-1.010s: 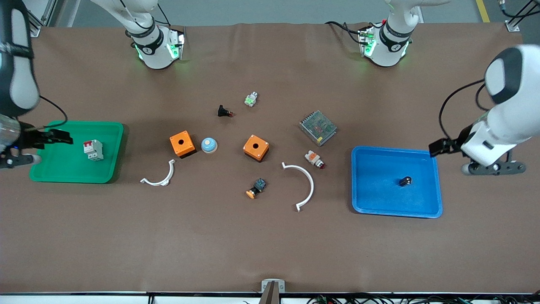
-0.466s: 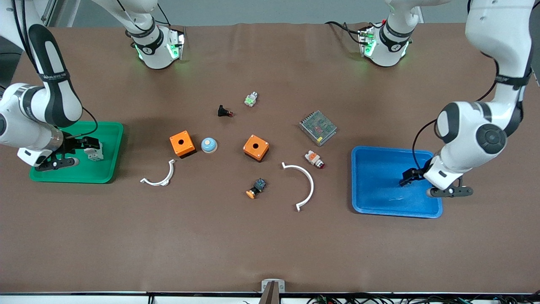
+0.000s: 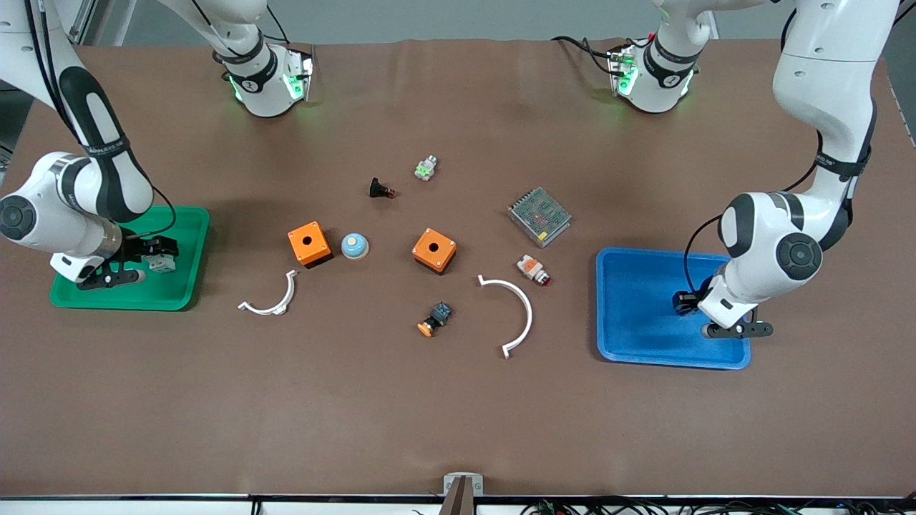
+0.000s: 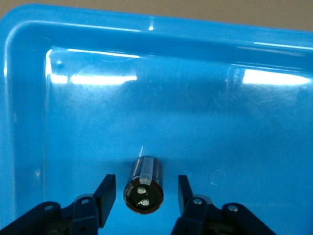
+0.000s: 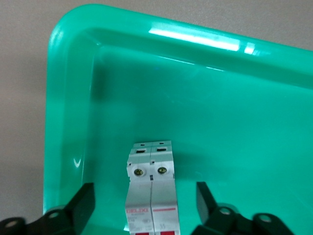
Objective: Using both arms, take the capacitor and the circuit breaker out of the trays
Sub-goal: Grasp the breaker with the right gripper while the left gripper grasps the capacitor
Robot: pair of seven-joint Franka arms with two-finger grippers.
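Observation:
The capacitor (image 4: 144,185), a small black cylinder, lies on its side in the blue tray (image 3: 644,343) at the left arm's end. My left gripper (image 3: 683,303) is low in that tray and hides the capacitor in the front view. In the left wrist view it (image 4: 145,196) is open with a finger on each side of the capacitor, not touching. The breaker (image 3: 162,265), light grey with red levers, lies in the green tray (image 3: 107,300) at the right arm's end. My right gripper (image 3: 154,255) is open and straddles the breaker (image 5: 150,196), with clear gaps on both sides.
Between the trays lie two orange boxes (image 3: 309,243) (image 3: 434,250), a blue-white dome (image 3: 354,246), a mesh-covered box (image 3: 539,216), two white arcs (image 3: 272,304) (image 3: 517,315), a black button part (image 3: 379,189), an orange-capped switch (image 3: 435,319), and a white-and-orange part (image 3: 534,270).
Both arms have swung in from the table ends and come down into their trays. Each open gripper now straddles its part. The capacitor and breaker have not moved.

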